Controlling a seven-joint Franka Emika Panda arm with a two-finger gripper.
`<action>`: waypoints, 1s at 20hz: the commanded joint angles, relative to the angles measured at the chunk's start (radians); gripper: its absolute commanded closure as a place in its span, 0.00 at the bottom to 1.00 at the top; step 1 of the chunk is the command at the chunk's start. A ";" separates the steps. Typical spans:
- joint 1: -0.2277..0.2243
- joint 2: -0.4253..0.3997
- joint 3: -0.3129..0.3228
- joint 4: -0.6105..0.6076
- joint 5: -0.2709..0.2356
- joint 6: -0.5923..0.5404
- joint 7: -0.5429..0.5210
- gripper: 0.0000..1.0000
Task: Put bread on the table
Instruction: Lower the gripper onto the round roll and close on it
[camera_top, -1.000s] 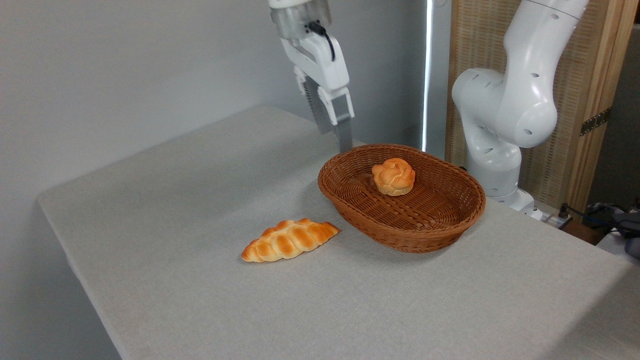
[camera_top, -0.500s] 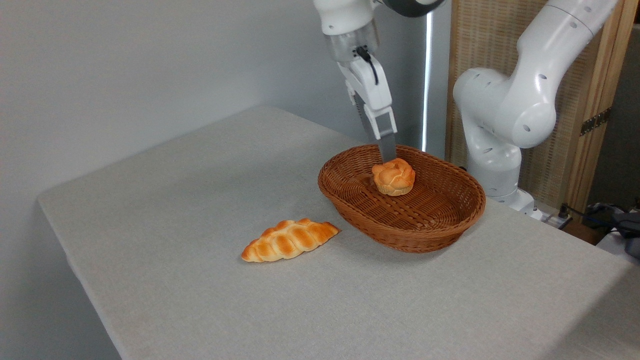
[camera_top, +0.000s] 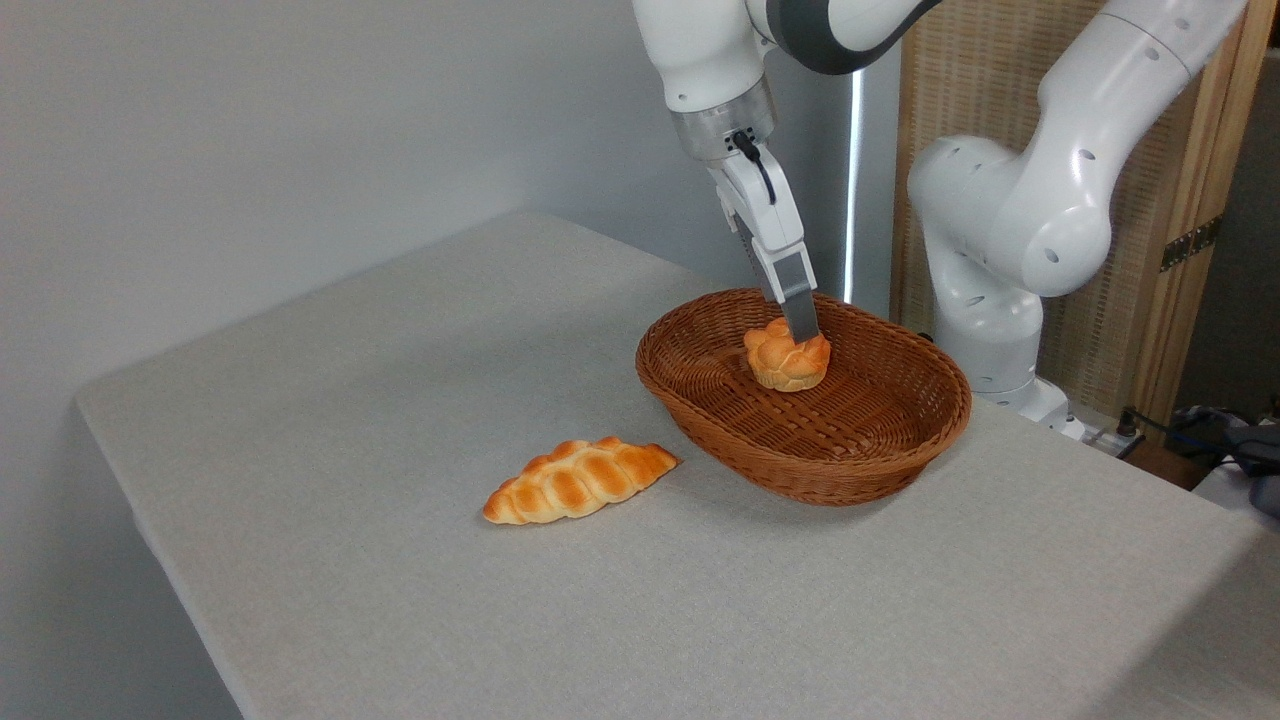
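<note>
Your fingers (camera_top: 803, 332) sit right on the bun (camera_top: 787, 360) in the basket (camera_top: 800, 460). Can't tell if they're gripping it. The loaf (camera_top: 578, 480) lies on the surface (camera_top: 400, 400).

Knotted golden bread (camera_top: 785, 362) upright inside the basket, light grey table (camera_top: 420, 420) beneath

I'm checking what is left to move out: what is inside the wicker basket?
One bun, with the gripper at its top. The near wall of the basket hides part of the floor.

Arm swung right from frame center and dropped; gripper (camera_top: 803, 330) tip now at the bun (camera_top: 787, 360) top in the basket (camera_top: 800, 470), was above its rim.
</note>
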 joint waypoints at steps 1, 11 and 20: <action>-0.029 -0.007 0.014 -0.029 0.001 0.019 0.013 0.00; -0.027 -0.009 0.010 -0.035 0.001 0.004 0.010 0.00; -0.029 -0.015 0.005 -0.036 0.000 -0.020 0.012 0.00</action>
